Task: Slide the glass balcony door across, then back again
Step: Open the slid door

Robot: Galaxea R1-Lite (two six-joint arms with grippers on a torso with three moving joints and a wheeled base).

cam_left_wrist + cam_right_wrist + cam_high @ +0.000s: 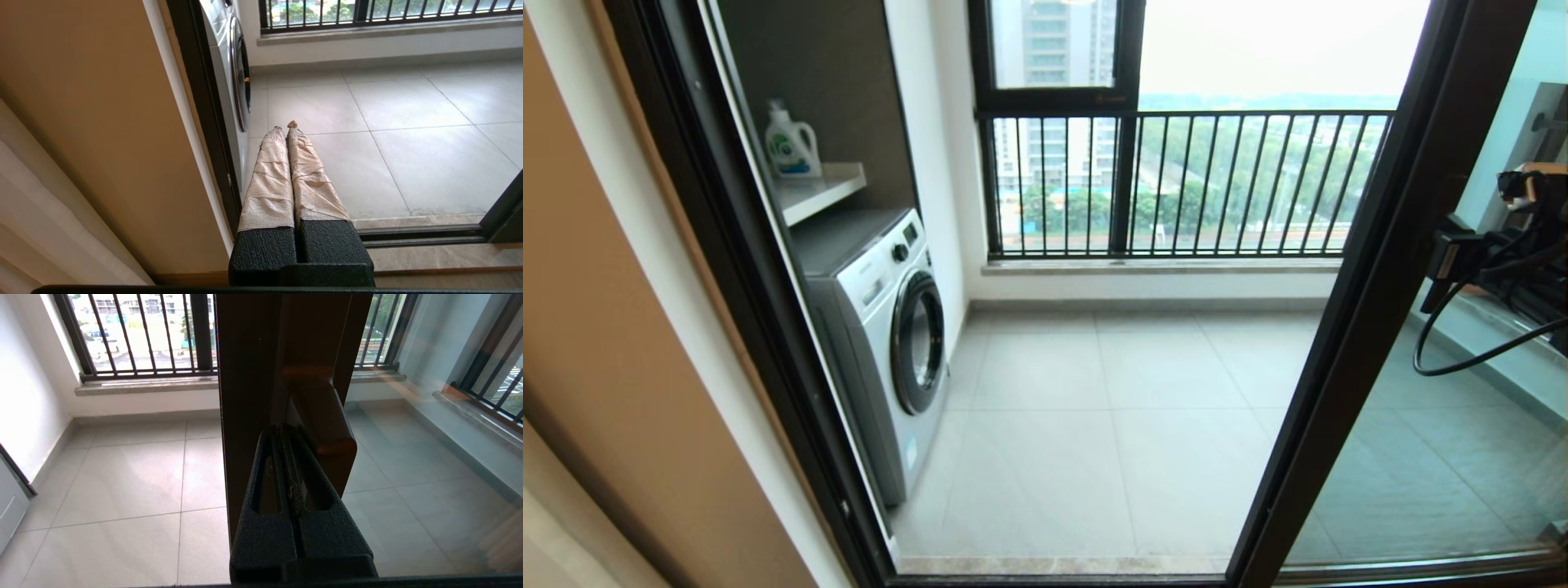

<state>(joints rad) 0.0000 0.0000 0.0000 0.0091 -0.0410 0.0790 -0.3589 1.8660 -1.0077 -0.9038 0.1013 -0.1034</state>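
The glass balcony door (1421, 457) stands slid over to the right, its dark brown stile (1347, 327) slanting down the view and the doorway open to its left. My right gripper (282, 430) is shut with nothing between its fingers. Its tips rest against the stile (253, 375), just beside the lower end of the dark bar handle (325, 428). In the head view only the right arm (1494, 261) shows, at the right edge by the stile. My left gripper (285, 125), with tape-wrapped fingers, is shut and empty, hanging low by the left door jamb (204, 122).
A white washing machine (890, 343) stands inside the balcony at the left, with a detergent bottle (791, 143) on the shelf above it. A black-framed window with railing bars (1192, 180) closes the far side. The floor track (421, 234) crosses the threshold. A curtain (41, 228) hangs at left.
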